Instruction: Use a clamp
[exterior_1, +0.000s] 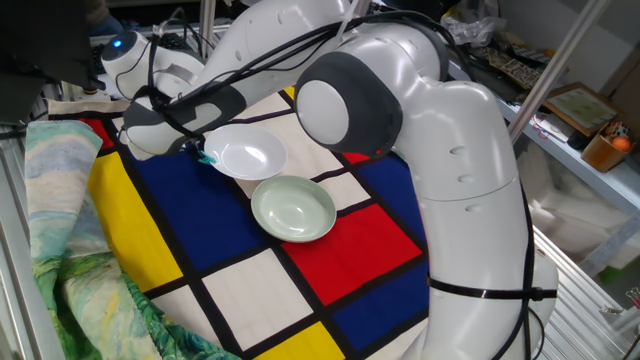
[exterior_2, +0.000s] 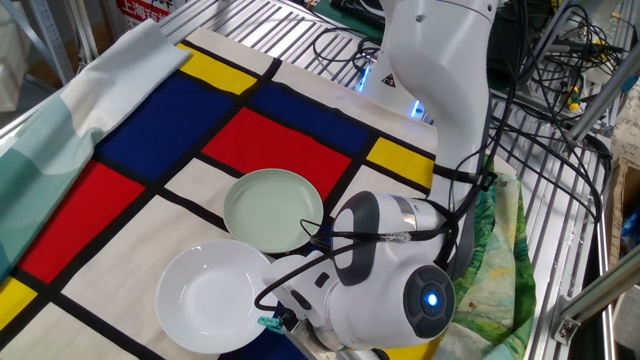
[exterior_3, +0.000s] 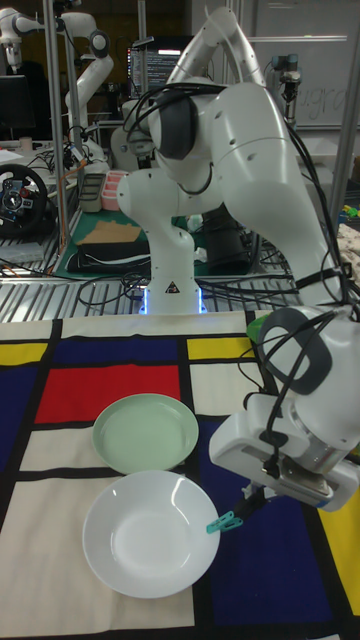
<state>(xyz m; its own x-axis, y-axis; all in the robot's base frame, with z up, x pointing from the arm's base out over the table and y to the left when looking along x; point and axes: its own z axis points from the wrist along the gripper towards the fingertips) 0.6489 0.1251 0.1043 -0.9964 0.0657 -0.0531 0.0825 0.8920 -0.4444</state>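
Observation:
The clamp (exterior_3: 225, 522) is a small teal clip lying at the right rim of the white bowl (exterior_3: 150, 535). It also shows in one fixed view as the clamp (exterior_1: 207, 157) and in the other as the clamp (exterior_2: 268, 323), at the bowl's near edge. My gripper (exterior_3: 243, 510) reaches down from the bulky white hand, its dark fingers narrowed together on the clip's handle end. The hand hides most of the fingers in both fixed views. A pale green bowl (exterior_3: 145, 433) sits just behind the white one.
Everything rests on a cloth of red, blue, yellow and white squares (exterior_1: 350, 235). A bunched green patterned cloth (exterior_1: 60, 200) lies along one side. The arm's base (exterior_3: 172, 290) and loose cables (exterior_2: 530, 70) stand at the far edge on a wire rack.

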